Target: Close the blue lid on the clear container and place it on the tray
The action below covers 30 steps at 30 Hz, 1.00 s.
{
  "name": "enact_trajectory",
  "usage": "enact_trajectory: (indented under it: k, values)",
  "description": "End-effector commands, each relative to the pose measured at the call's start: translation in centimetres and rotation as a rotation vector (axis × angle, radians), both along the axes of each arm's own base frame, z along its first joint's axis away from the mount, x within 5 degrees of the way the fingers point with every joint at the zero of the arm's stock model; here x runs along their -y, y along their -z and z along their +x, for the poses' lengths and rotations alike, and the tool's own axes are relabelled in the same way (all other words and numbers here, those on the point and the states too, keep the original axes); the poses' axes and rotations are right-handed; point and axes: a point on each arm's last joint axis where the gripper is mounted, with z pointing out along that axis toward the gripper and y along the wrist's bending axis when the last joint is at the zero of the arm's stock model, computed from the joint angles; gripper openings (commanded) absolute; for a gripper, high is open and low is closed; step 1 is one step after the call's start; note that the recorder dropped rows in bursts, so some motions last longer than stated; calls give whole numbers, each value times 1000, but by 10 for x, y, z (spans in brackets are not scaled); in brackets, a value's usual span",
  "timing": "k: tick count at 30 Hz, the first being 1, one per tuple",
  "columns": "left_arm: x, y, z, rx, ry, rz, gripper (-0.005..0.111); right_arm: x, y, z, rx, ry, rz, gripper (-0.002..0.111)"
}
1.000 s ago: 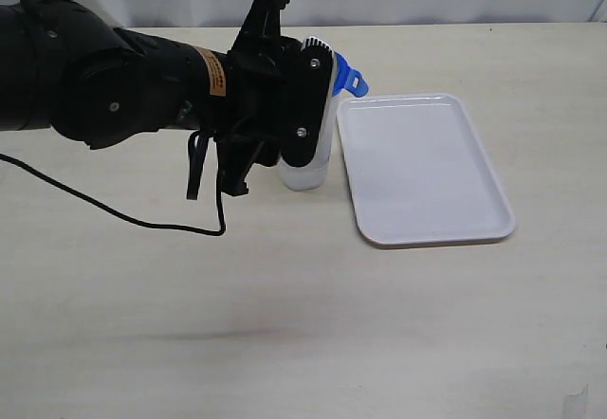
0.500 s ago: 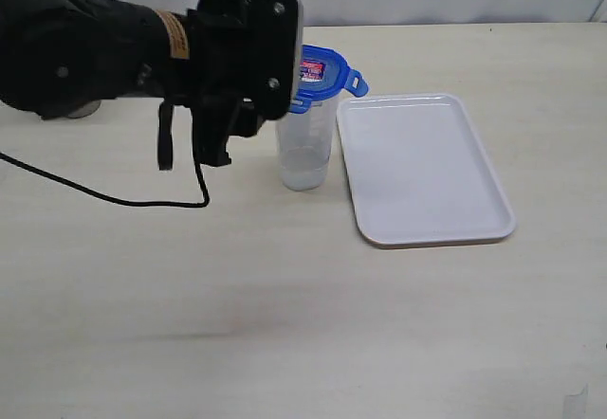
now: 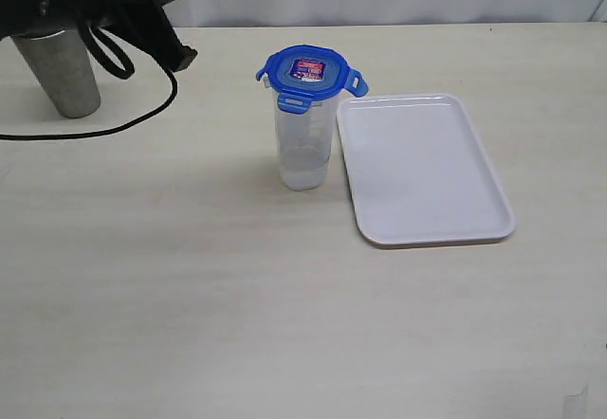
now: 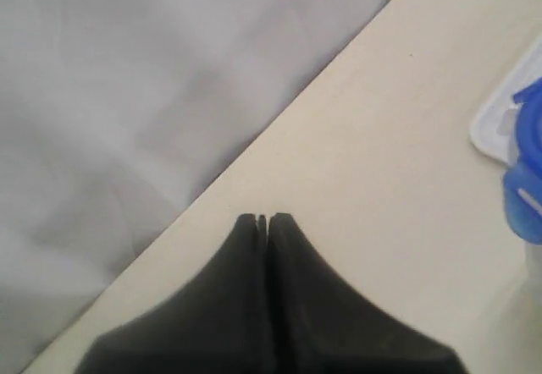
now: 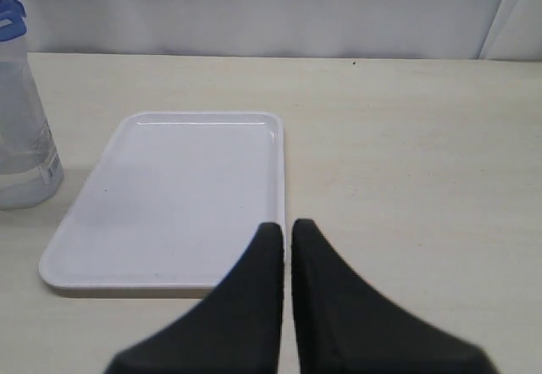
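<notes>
The clear container (image 3: 304, 144) stands upright on the table just left of the white tray (image 3: 425, 168). The blue lid (image 3: 309, 73) sits on top of it, sticker face up. My left arm has withdrawn to the far left corner of the exterior view; its gripper (image 4: 263, 219) is shut with nothing in it, and the lid's edge (image 4: 527, 162) shows at the right side of the left wrist view. My right gripper (image 5: 288, 226) is shut and empty, held away from the tray, with the container (image 5: 24, 137) to the left of the tray.
A grey steel cup (image 3: 59, 70) stands at the back left under my left arm, with a black cable (image 3: 114, 125) hanging from the arm beside it. A grey cloth backdrop (image 4: 152, 78) hangs behind the table's far edge.
My left gripper let go of the container, pulled back to the far left and shut. The lidded container stays where it stood beside the tray.
</notes>
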Motion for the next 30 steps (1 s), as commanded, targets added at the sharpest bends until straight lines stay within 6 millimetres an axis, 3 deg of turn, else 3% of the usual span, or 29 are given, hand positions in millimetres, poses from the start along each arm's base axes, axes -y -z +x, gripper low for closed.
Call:
enact_trajectory:
  k: [1,4,7,12,16,18,22,27,30]
  values:
    - [-5,15,24,63,-57,-107,0,0,0,0,6,4,-4,4]
    - [-3,41,44,88,-86,-226,0,0,0,0,6,4,-4,4]
    - [-1,57,53,119,36,-325,0,1,-1,0,14,5,-19,4]
    - [-42,74,66,80,197,-628,0,0,-25,3,289,-7,-50,4]
    - [-60,81,64,109,312,-648,0,-1,-45,0,507,-12,6,4]
    - [-59,86,64,101,331,-625,0,-1,-56,-3,630,-10,122,4]
    - [-50,96,62,93,367,-594,0,2,-63,-6,700,-5,373,4]
    - [-32,99,60,122,428,-549,0,1,-71,-9,802,-34,313,4]
    - [-22,100,58,106,444,-530,0,0,-78,0,747,-32,316,4]
